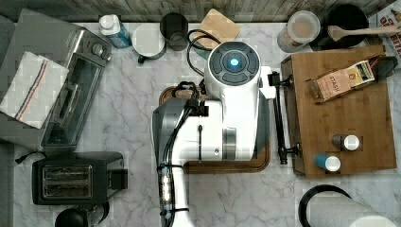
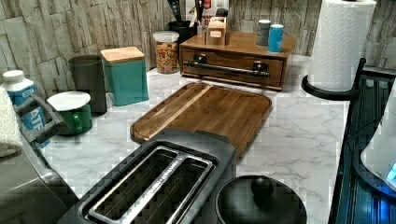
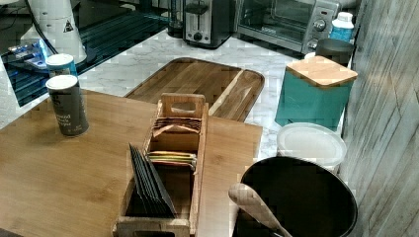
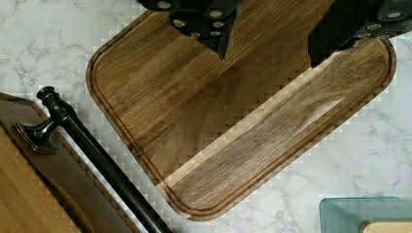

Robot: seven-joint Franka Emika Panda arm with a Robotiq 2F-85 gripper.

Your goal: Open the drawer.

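In the wrist view we see our claw point(image 4: 267, 46) spread wide, its two black fingers point(image 4: 214, 29) apart and holding nothing above the dark cutting board point(image 4: 233, 131). In the left view, nearest us sits the toaster point(image 2: 159, 186) at 6 o'clock, then the cutting board at centre on the marble counter point(image 2: 299, 135). Beyond it, toward 12 o'clock, stands the bamboo box point(image 2: 236, 58), its drawer point(image 2: 231, 65) flush and closed, the black bar handle point(image 2: 229, 68) across its front. Two small cans point(image 2: 271, 35) stand on top.
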